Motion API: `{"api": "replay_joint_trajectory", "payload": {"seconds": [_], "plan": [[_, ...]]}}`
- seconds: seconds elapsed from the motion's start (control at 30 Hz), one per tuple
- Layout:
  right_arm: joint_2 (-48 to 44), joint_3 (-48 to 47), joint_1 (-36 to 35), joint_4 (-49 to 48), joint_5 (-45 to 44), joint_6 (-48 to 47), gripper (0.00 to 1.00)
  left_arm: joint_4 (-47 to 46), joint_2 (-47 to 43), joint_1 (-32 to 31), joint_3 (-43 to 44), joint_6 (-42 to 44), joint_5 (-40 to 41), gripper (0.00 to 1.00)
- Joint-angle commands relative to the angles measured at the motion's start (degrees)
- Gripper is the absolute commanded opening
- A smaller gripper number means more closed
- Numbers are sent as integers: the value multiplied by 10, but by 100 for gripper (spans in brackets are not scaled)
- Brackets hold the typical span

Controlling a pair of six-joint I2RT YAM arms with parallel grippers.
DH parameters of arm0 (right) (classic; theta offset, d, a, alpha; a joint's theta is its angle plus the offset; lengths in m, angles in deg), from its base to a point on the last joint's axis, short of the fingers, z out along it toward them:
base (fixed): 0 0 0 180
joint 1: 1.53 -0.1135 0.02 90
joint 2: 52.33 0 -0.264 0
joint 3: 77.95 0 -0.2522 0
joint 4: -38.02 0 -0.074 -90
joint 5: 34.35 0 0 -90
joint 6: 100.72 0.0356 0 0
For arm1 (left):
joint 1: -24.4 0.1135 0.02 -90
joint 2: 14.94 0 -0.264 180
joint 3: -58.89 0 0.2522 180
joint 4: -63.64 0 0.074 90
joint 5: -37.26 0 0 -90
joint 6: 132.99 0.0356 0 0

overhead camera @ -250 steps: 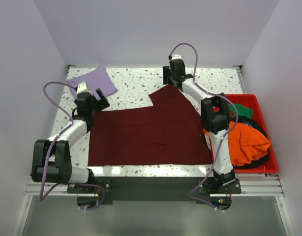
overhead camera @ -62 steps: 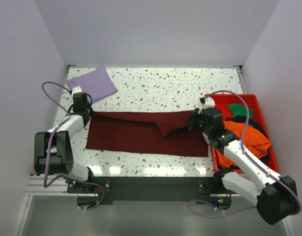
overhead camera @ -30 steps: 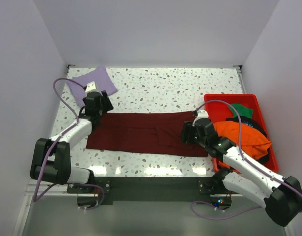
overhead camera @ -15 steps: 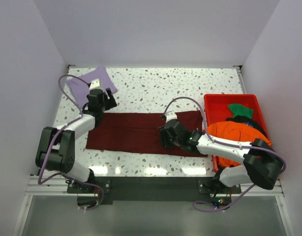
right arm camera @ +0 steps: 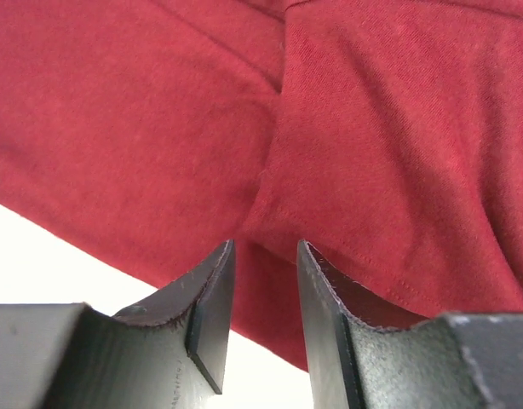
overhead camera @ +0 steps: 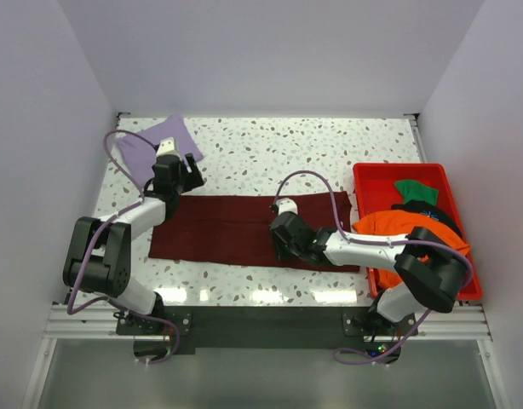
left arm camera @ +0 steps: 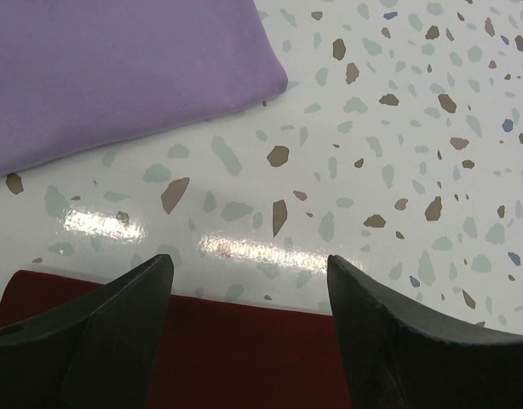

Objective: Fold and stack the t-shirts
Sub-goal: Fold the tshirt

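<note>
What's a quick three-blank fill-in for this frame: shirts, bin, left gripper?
1. The lavender t-shirt lies at the far ____ corner of the table.
2. The left gripper hangs with its jaws ____ above the far edge of the maroon t-shirt.
3. The bin holding the orange t-shirt is ____.

Missing words: left; open; red

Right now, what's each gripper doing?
Left fingers: open, holding nothing.
Right fingers: partly open, closing over the dark maroon cloth t-shirt.
</note>
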Motion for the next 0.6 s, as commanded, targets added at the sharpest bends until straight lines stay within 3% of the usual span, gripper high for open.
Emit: {"api": "replay_joint_trajectory", "payload": {"seconds": [0.0,0.33,0.47,0.57], "plan": [[15,-28,-3,-43,-36,6,38,-34,4,0,8,3,-5,78],[58,-54,-4,-34,-53,7,31,-33,4,0,8,4,-5,78],[52,-58,-4,-9,-72,11,12,-33,5,0,7,4,-5,78],[44,-59,-5,-4,-72,14,6,-33,5,0,8,4,-6,78]]}}
